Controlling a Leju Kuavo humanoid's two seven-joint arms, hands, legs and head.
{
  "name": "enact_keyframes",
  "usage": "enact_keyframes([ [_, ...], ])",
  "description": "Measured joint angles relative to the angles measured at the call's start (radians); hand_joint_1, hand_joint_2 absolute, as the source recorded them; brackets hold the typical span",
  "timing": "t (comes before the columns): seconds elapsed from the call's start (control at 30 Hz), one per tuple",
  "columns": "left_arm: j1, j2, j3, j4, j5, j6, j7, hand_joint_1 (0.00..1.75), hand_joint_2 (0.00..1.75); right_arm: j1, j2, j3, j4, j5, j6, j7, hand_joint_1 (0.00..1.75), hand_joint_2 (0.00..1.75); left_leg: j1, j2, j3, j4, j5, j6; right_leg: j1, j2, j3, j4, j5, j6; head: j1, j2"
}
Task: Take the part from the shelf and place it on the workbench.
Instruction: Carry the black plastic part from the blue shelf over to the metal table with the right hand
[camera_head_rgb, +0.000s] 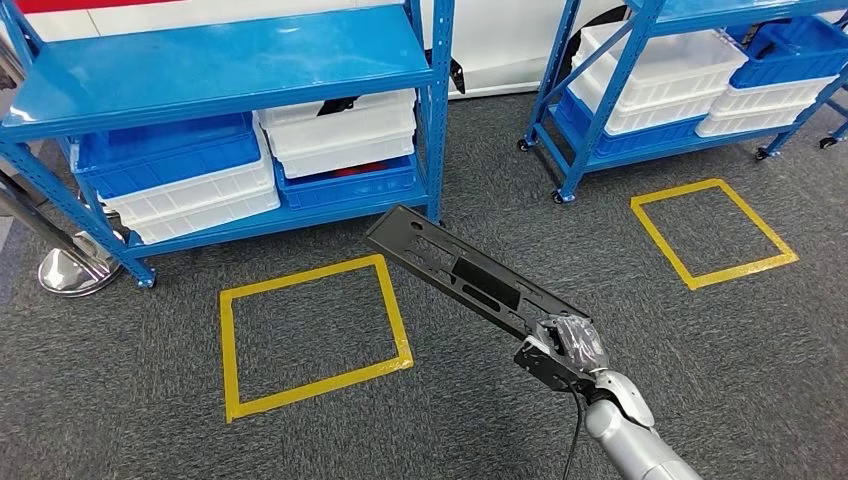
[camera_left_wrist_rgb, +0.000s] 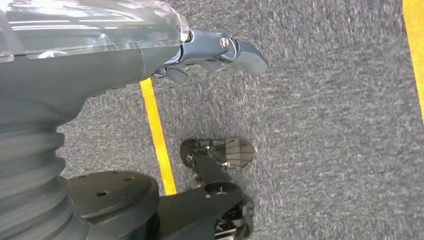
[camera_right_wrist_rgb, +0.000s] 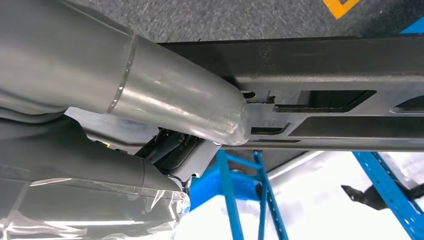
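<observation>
Gripping one end of the part (camera_head_rgb: 470, 275), the right robot hand (camera_head_rgb: 572, 345) is carrying it low over the grey carpet, well clear of the shelf (camera_head_rgb: 200, 70). The part is a long black flat bracket w/ slots cut thru it. Its long axis is running from the hand away and to the robot's left, w/ the free end pointing toward the foot of the blue shelf and hanging near the corner of the yellow floor square (camera_head_rgb: 310, 335). So the whole length is sticking out ahead of the hand, none behind it. In the right wrist view the part (camera_right_wrist_rgb: 320, 100) is crossing just over the right robot hand (camera_right_wrist_rgb: 180, 150), fingers wrapped on it, though the exact finger contact is hidden by the forearm and the plastic cover.

Left robot hand (camera_left_wrist_rgb: 220, 52) is hanging down by the floor, holding nothing; fingers are looking curled in rather than spread, as far as that view shows.

Judgement: pick is done, the placing is what's left. No worktop is showing in any view, so which way it lies can't be told. What matters for the next move is the long overhang: any turn is swinging the far tip in a wide arc, and the shelf post and bins (camera_head_rgb: 340, 130) are the nearest things it could clip. Right arm is the only one in play.
</observation>
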Motion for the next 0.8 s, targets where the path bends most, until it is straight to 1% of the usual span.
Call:
enact_keyframes([
  [0.03, 0.001, 0.000, 0.000, 0.000, 0.000, -0.001, 0.000, 0.00, 1.75, 0.008, 0.000, 0.001, -0.008, 0.008, -0.006, 0.011, 1.64, 0.00, -0.001, -0.004, -0.002, -0.001, 0.002, 0.003, 0.002, 0.002, -0.029, 0.066, -0.037, -0.001, 0.000, 0.000],
  [0.07, 0.002, 0.000, 0.000, 0.000, -0.001, -0.002, 0.000, 0.00, 1.75, 0.017, 0.000, 0.001, -0.016, 0.016, -0.011, 0.023, 1.64, 0.00, -0.002, -0.008, -0.004, 0.000, 0.003, 0.003, 0.002, 0.003, -0.055, 0.127, -0.063, -0.001, 0.000, 0.000],
  [0.1, 0.003, 0.000, 0.000, 0.000, -0.001, -0.002, 0.000, 0.00, 1.75, 0.027, 0.000, 0.002, -0.024, 0.024, -0.014, 0.034, 1.64, 0.00, -0.003, -0.014, -0.006, 0.002, 0.003, 0.003, 0.002, 0.003, -0.069, 0.163, -0.072, 0.000, 0.000, 0.000],
  [0.13, 0.004, 0.000, 0.000, 0.000, -0.002, -0.003, 0.000, 0.00, 1.75, 0.037, 0.000, 0.004, -0.033, 0.030, -0.014, 0.041, 1.64, 0.00, -0.004, -0.022, -0.008, 0.005, 0.003, 0.002, 0.001, 0.004, -0.065, 0.164, -0.063, 0.000, 0.000, 0.000],
  [0.17, 0.004, 0.000, 0.000, 0.000, -0.003, -0.004, -0.001, 0.00, 1.75, 0.044, -0.001, 0.006, -0.041, 0.034, -0.013, 0.046, 1.64, 0.00, -0.003, -0.030, -0.010, 0.009, 0.002, 0.000, 0.001, 0.005, -0.041, 0.124, -0.037, -0.001, 0.000, 0.000],
  [0.2, 0.004, 0.000, 0.000, 0.000, -0.005, -0.005, 0.000, 0.00, 1.75, 0.048, -0.003, 0.008, -0.050, 0.037, -0.011, 0.050, 1.64, 0.00, -0.003, -0.037, -0.013, 0.016, 0.000, -0.003, 0.000, 0.013, -0.004, 0.058, -0.006, -0.002, 0.000, 0.000],
  [0.23, 0.003, 0.000, 0.000, 0.000, -0.007, -0.006, 0.000, 0.00, 1.75, 0.049, -0.005, 0.009, -0.058, 0.039, -0.009, 0.052, 1.64, 0.00, -0.004, -0.044, -0.017, 0.024, -0.002, -0.007, 0.000, 0.025, 0.030, -0.004, 0.015, -0.005, 0.000, 0.000],
  [0.27, 0.003, 0.000, 0.000, 0.000, -0.009, -0.007, 0.000, 0.00, 1.75, 0.050, -0.008, 0.010, -0.065, 0.040, -0.006, 0.053, 1.64, 0.00, -0.005, -0.050, -0.021, 0.031, -0.004, -0.013, 0.001, 0.035, 0.053, -0.049, 0.028, -0.009, 0.000, 0.000],
  [0.3, 0.002, 0.000, 0.000, 0.000, -0.010, -0.007, 0.001, 0.00, 1.75, 0.050, -0.012, 0.010, -0.072, 0.040, -0.004, 0.054, 1.64, 0.00, -0.006, -0.056, -0.026, 0.036, -0.004, -0.019, 0.003, 0.043, 0.064, -0.071, 0.030, -0.014, 0.000, 0.000],
  [0.33, 0.002, 0.000, 0.000, 0.000, -0.010, -0.007, 0.002, 0.00, 1.75, 0.050, -0.014, 0.011, -0.077, 0.040, -0.002, 0.056, 1.64, 0.00, -0.006, -0.061, -0.029, 0.038, -0.003, -0.025, 0.006, 0.043, 0.064, -0.073, 0.028, -0.020, 0.000, 0.000],
  [0.37, 0.003, 0.000, 0.000, 0.000, -0.010, -0.007, 0.003, 0.00, 1.75, 0.052, -0.016, 0.011, -0.082, 0.039, 0.000, 0.058, 1.64, 0.00, -0.006, -0.066, -0.031, 0.037, -0.001, -0.030, 0.007, 0.036, 0.063, -0.075, 0.031, -0.026, 0.000, 0.000],
  [0.4, 0.004, 0.000, 0.000, 0.000, -0.010, -0.008, 0.003, 0.00, 1.75, 0.053, -0.017, 0.011, -0.085, 0.039, 0.001, 0.059, 1.64, 0.00, -0.004, -0.067, -0.033, 0.039, -0.002, -0.036, 0.006, 0.029, 0.063, -0.077, 0.034, -0.033, 0.000, 0.000],
  [0.43, 0.005, 0.000, 0.000, 0.000, -0.010, -0.007, 0.004, 0.00, 1.75, 0.054, -0.017, 0.011, -0.089, 0.039, 0.002, 0.060, 1.64, 0.00, -0.004, -0.064, -0.038, 0.050, -0.011, -0.041, 0.004, 0.023, 0.064, -0.080, 0.036, -0.040, 0.000, 0.000],
  [0.47, 0.005, 0.001, 0.000, 0.000, -0.011, -0.007, 0.004, 0.00, 1.75, 0.055, -0.017, 0.012, -0.092, 0.039, 0.002, 0.060, 1.64, 0.00, -0.002, -0.059, -0.051, 0.079, -0.032, -0.047, 0.001, 0.016, 0.064, -0.083, 0.039, -0.046, 0.000, 0.000],
  [0.5, 0.005, 0.001, 0.000, 0.000, -0.011, -0.007, 0.004, 0.00, 1.75, 0.056, -0.017, 0.012, -0.094, 0.039, 0.002, 0.060, 1.64, 0.00, 0.000, -0.051, -0.071, 0.128, -0.063, -0.052, 0.001, 0.008, 0.065, -0.084, 0.040, -0.050, 0.000, 0.000],
  [0.53, 0.005, 0.001, 0.000, 0.000, -0.012, -0.007, 0.003, 0.00, 1.75, 0.058, -0.017, 0.012, -0.096, 0.039, 0.002, 0.061, 1.64, 0.00, 0.002, -0.044, -0.100, 0.195, -0.098, -0.057, 0.002, 0.001, 0.064, -0.084, 0.040, -0.053, 0.000, 0.000],
  [0.57, 0.005, 0.001, 0.000, 0.000, -0.012, -0.007, 0.003, 0.00, 1.75, 0.060, -0.017, 0.012, -0.097, 0.039, 0.002, 0.061, 1.64, 0.00, 0.005, -0.041, -0.128, 0.262, -0.128, -0.062, 0.003, -0.007, 0.064, -0.084, 0.040, -0.053, 0.000, 0.000],
  [0.6, 0.006, 0.000, 0.000, 0.000, -0.013, -0.007, 0.003, 0.00, 1.75, 0.063, -0.017, 0.012, -0.097, 0.039, 0.002, 0.061, 1.64, 0.00, 0.007, -0.039, -0.146, 0.308, -0.143, -0.064, 0.003, -0.015, 0.064, -0.084, 0.039, -0.054, 0.000, 0.000],
  [0.63, 0.007, 0.000, 0.000, 0.000, -0.013, -0.007, 0.002, 0.00, 1.75, 0.066, -0.017, 0.012, -0.097, 0.040, 0.002, 0.062, 1.64, 0.00, 0.008, -0.037, -0.147, 0.318, -0.138, -0.066, 0.004, -0.024, 0.064, -0.084, 0.039, -0.053, 0.000, 0.000],
  [0.67, 0.007, 0.000, 0.000, 0.000, -0.013, -0.007, 0.002, 0.00, 1.75, 0.068, -0.017, 0.012, -0.099, 0.040, 0.002, 0.062, 1.64, 0.00, 0.009, -0.033, -0.126, 0.282, -0.114, -0.066, 0.003, -0.032, 0.065, -0.084, 0.038, -0.052, 0.000, 0.000],
  [0.7, 0.007, 0.000, 0.000, 0.000, -0.014, -0.007, 0.001, 0.00, 1.75, 0.069, -0.017, 0.012, -0.100, 0.040, 0.002, 0.062, 1.64, 0.00, 0.009, -0.024, -0.090, 0.218, -0.081, -0.065, 0.003, -0.040, 0.066, -0.084, 0.037, -0.051, 0.000, 0.000],
  [0.73, 0.006, 0.000, 0.000, 0.000, -0.015, -0.007, 0.000, 0.00, 1.75, 0.070, -0.018, 0.012, -0.103, 0.041, 0.002, 0.063, 1.64, 0.00, 0.007, -0.006, -0.051, 0.144, -0.055, -0.062, 0.004, -0.048, 0.068, -0.084, 0.036, -0.048, 0.000, 0.000],
  [0.77, 0.004, 0.000, 0.000, 0.000, -0.016, -0.007, -0.002, 0.00, 1.75, 0.070, -0.019, 0.011, -0.105, 0.042, 0.002, 0.063, 1.64, 0.00, 0.003, 0.008, -0.020, 0.085, -0.038, -0.055, 0.006, -0.055, 0.069, -0.084, 0.035, -0.043, 0.000, 0.000],
  [0.8, 0.002, 0.000, 0.000, 0.000, -0.016, -0.007, -0.003, 0.00, 1.75, 0.070, -0.019, 0.011, -0.107, 0.042, 0.002, 0.063, 1.64, 0.00, -0.001, 0.018, -0.004, 0.051, -0.033, -0.048, 0.008, -0.061, 0.071, -0.084, 0.034, -0.038, 0.000, 0.000],
])
